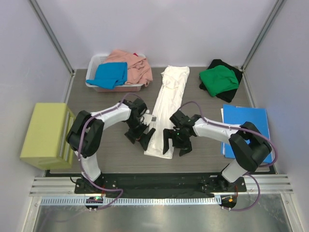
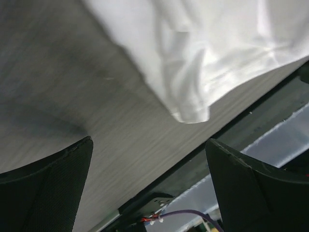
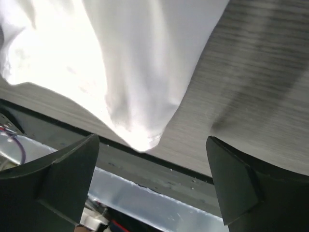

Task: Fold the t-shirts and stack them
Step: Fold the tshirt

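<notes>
A white t-shirt lies on the table as a long narrow strip, running from the back toward the near edge. My left gripper stands open just left of its near end, and my right gripper stands open just right of it. Neither holds anything. In the left wrist view the shirt's near corner lies beyond the open gripper. The right wrist view shows the other near corner ahead of the open gripper. A green t-shirt rests on a black one at the back right.
A white basket at the back left holds a bright blue t-shirt and a salmon pink one. A flat blue folder lies to the right. A yellow-green box stands on the table's left side.
</notes>
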Controlling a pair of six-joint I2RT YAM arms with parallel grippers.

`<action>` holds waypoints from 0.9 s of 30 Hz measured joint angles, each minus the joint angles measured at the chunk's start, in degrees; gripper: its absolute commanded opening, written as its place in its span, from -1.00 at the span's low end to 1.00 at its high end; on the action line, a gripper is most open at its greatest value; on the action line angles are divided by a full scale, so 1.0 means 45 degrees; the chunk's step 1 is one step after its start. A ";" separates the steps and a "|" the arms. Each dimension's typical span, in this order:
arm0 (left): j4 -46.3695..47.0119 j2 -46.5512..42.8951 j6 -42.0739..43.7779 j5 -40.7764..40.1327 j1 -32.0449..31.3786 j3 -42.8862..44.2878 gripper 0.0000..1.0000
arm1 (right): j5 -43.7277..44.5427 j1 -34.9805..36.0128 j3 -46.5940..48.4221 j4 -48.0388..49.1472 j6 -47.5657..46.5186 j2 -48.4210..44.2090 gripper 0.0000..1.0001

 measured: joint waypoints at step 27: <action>-0.1292 -0.3721 0.1409 0.0879 0.4265 -0.0121 1.00 | 0.8106 0.4473 0.3449 -0.3793 -0.2249 0.0223 0.97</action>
